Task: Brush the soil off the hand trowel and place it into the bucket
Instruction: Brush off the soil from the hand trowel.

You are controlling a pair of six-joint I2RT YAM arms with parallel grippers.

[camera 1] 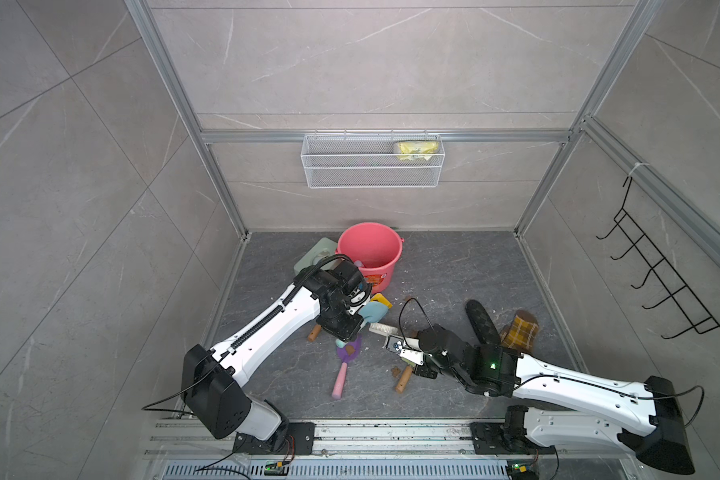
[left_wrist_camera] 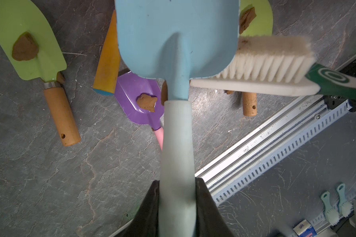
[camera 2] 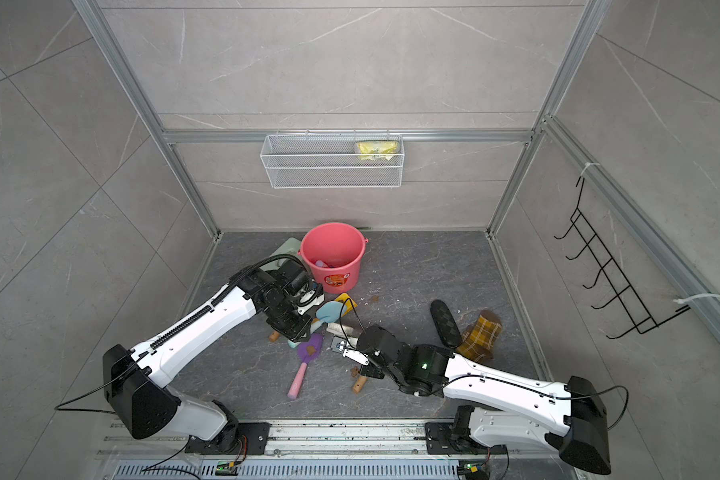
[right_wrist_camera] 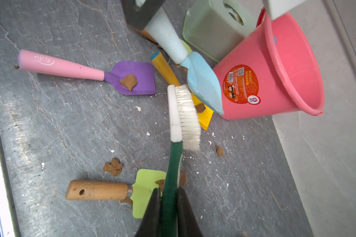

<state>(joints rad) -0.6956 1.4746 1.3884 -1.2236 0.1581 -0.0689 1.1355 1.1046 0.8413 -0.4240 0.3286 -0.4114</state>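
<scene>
So the left gripper (left_wrist_camera: 177,188) is clamped on the pale handle of the blue trowel (left_wrist_camera: 173,41), held up just beside the pink bucket (right_wrist_camera: 275,67). The right gripper (right_wrist_camera: 169,195) pinches the green brush (right_wrist_camera: 186,115), bristles at the blade's edge. Soil lumps (right_wrist_camera: 113,166) are scattered on the floor (right_wrist_camera: 70,133).

Grey marbled tile walls (camera 1: 371,62), dark slate floor (camera 1: 454,270), aluminium frame (camera 1: 383,136), white mesh wall basket (camera 1: 350,170).
</scene>
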